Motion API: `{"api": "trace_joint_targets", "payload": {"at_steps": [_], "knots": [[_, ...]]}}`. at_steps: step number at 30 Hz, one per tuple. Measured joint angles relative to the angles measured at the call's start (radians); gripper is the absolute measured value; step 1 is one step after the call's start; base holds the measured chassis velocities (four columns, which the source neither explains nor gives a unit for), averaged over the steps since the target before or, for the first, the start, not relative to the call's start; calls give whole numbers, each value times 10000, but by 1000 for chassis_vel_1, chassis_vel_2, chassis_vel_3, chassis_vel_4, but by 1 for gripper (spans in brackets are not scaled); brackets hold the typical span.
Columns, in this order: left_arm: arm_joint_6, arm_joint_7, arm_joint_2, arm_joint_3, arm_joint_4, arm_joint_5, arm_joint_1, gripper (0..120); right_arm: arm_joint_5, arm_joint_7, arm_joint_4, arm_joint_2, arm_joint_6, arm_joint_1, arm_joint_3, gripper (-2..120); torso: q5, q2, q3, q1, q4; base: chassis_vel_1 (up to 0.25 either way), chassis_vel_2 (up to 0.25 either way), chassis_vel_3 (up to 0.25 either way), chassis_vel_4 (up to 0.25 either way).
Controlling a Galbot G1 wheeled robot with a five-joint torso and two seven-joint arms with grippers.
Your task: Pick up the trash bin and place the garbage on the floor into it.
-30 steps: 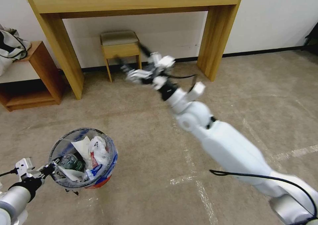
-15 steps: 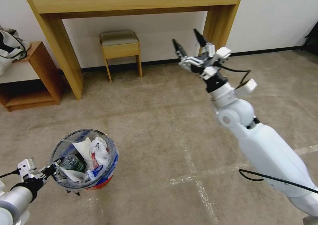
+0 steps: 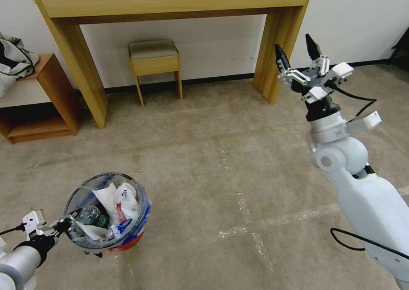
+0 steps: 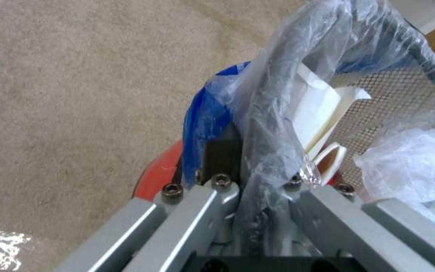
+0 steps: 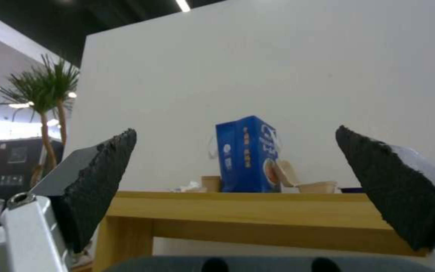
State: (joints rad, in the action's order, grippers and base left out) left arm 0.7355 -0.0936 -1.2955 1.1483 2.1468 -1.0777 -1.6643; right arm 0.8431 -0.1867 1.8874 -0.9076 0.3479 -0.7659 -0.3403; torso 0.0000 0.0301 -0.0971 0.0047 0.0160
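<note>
The left gripper (image 3: 67,225) pinches the rim of the trash bin (image 3: 107,211), which stands upright with its mouth up above the floor (image 3: 204,166), while the right gripper (image 3: 298,54) hangs high, jaws wide apart.

A white wall (image 3: 362,21) is running behind a tall light-wood console table (image 3: 170,2); a small padded stool (image 3: 154,62) is standing between its legs, and a darker wooden side table (image 3: 47,98) is sitting just beside its left leg. Beige carpet (image 3: 204,153) is spreading across the room, worn whitish tape lines (image 3: 272,221) crossing it; a blue carton (image 5: 247,155) and beige cups are resting on the tabletop.
</note>
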Motion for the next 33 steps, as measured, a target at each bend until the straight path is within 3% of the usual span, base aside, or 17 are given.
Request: {"api": "trace_joint_targets", "payload": {"at_steps": [33], "knots": [[0, 55, 190, -203, -1303, 248, 392, 1, -326, 7, -257, -357, 194, -46, 439, 100, 0, 0, 0, 0, 0, 0, 0, 0, 0]]}}
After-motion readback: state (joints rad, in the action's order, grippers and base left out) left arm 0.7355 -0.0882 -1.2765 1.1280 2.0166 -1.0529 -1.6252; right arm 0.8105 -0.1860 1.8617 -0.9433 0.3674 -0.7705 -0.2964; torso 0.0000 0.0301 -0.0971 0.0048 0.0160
